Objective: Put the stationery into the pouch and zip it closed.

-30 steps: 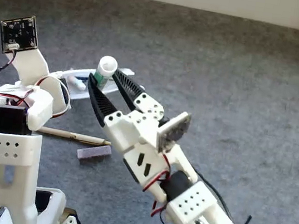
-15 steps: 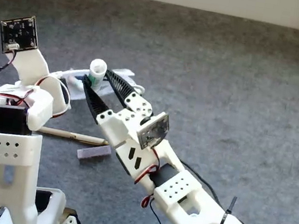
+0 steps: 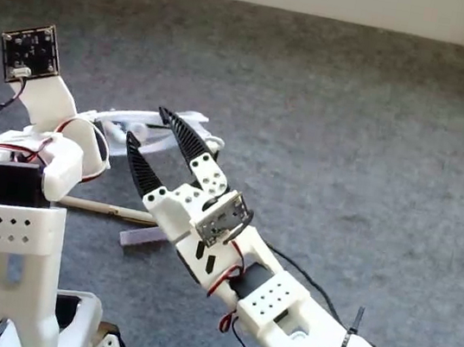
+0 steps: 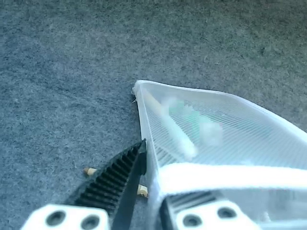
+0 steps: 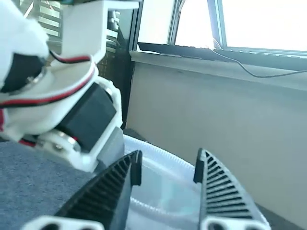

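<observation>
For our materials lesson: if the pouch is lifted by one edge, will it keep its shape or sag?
Probably sags: the pouch is thin see-through mesh, so likely floppy. It seems light, since only a few small items show through it. Pinched at its rim by the left claw, it would likely drape rather than stay flat.

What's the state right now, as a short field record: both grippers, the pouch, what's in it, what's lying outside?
right gripper: open, empty, over the pouch mouth
left gripper: shut on the pouch rim
pouch: mesh, unzipped
inside: white stick-shaped item; green-and-white item
outside: pencil and eraser on the carpet
</observation>
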You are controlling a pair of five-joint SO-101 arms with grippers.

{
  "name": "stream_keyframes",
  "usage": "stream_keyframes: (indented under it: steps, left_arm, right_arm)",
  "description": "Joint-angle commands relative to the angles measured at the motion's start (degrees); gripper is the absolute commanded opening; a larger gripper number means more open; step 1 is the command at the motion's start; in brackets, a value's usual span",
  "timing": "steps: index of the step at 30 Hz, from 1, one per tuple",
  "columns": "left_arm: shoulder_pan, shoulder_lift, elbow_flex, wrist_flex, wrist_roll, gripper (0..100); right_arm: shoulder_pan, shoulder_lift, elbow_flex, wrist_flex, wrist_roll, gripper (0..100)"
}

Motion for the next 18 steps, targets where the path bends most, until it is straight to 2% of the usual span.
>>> stream_keyframes:
  steps: [1, 5, 11, 15, 18]
  left_arm:
    - [-1.1, -1.6, -1.1, -1.3, 0.5, 1]
    - [-1.1, -1.6, -1.1, -1.3, 0.5, 1]
    - [-3.7, -2.0, -1.1, -1.9, 0.4, 1]
    - [-7.7, -2.1, -1.9, -1.9, 0.4, 1]
    - [-11.7, -2.1, -3.0, -1.8, 0.5, 1]
  right_arm:
    - [0.0, -5.3, -0.1, 3.2, 0.6, 17.0]
    - [0.3, -15.4, -0.7, 20.6, 0.0, 17.0]
    - [4.0, -29.2, -8.2, 45.3, -9.1, 17.0]
    - [8.1, -29.4, -16.7, 61.8, -15.1, 17.0]
    - [8.6, -25.5, -21.5, 70.5, -16.8, 17.0]
